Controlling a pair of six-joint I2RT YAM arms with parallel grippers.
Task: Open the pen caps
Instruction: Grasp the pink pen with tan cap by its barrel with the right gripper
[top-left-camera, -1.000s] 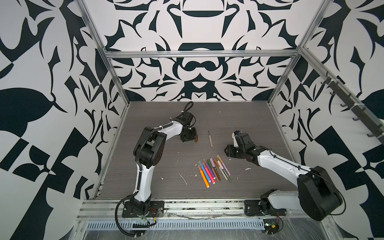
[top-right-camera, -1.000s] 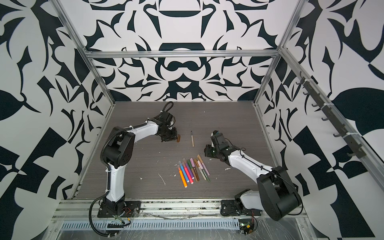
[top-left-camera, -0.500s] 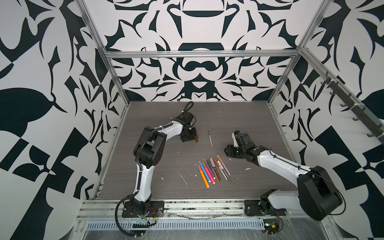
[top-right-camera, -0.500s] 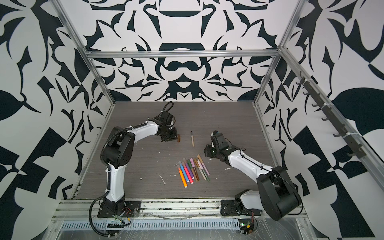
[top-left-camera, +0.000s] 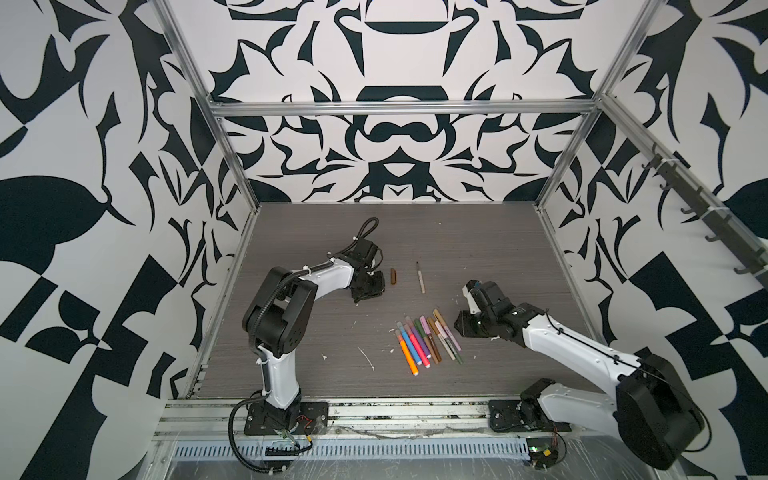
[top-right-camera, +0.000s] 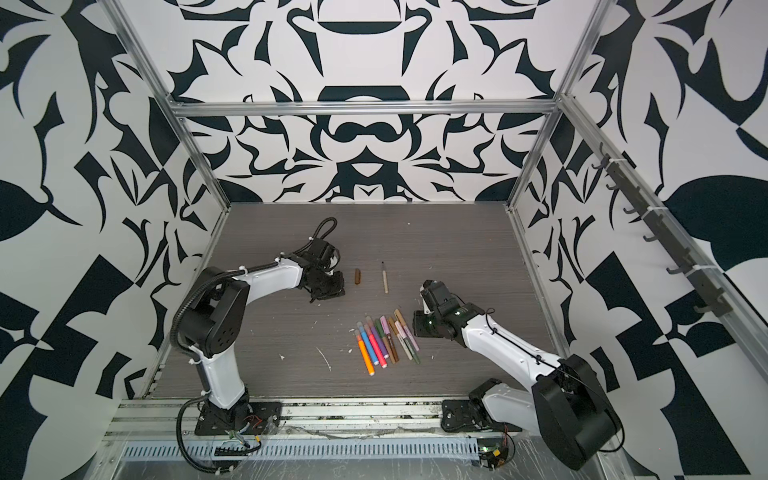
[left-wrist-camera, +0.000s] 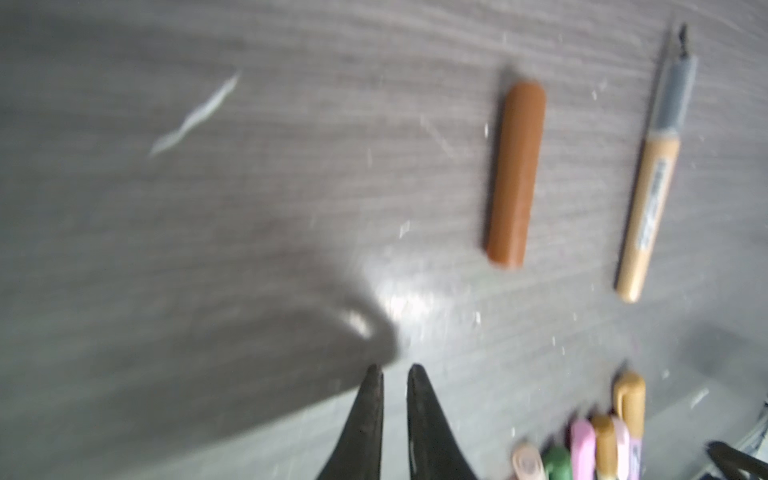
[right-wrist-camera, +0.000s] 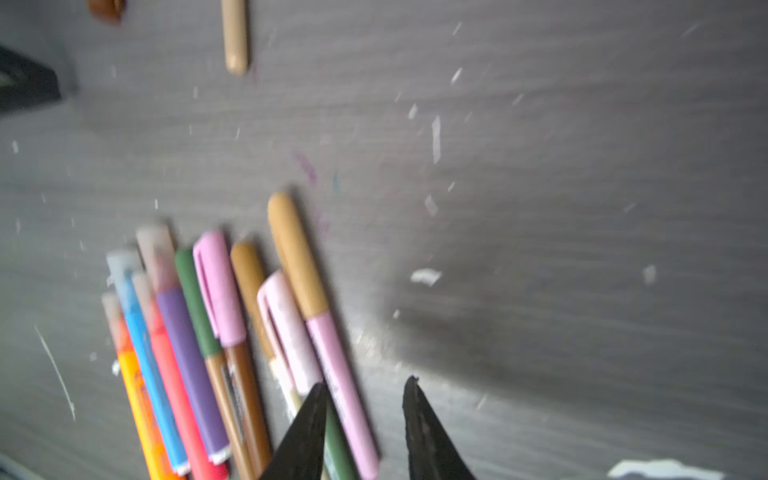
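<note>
"So, where do things stand?"

"One brown cap (top-left-camera: 393, 277) lies loose on the table (top-left-camera: 311, 232), at three o'clock from the left gripper (top-left-camera: 368, 286). Its bare tan pen (top-left-camera: 420, 277) is near it, again at three o'clock. That gripper's jaws are slightly open, holding nothing."

"And the right gripper (right-wrist-camera: 365, 384)?"

"Partly open and empty, hovering at three o'clock of the row of pens (top-left-camera: 426, 343), which all wear their caps (right-wrist-camera: 218, 286)."

"What worries you?"

"They lie touching, side by side. Jaws coming down on the outermost pink pen (right-wrist-camera: 332, 357) may catch its green neighbour (right-wrist-camera: 340, 453) too, or scatter the row. Gripping a cap instead of a barrel leaves the other arm nothing to pull. The loose cap looks round, so a brush might roll it."
</note>
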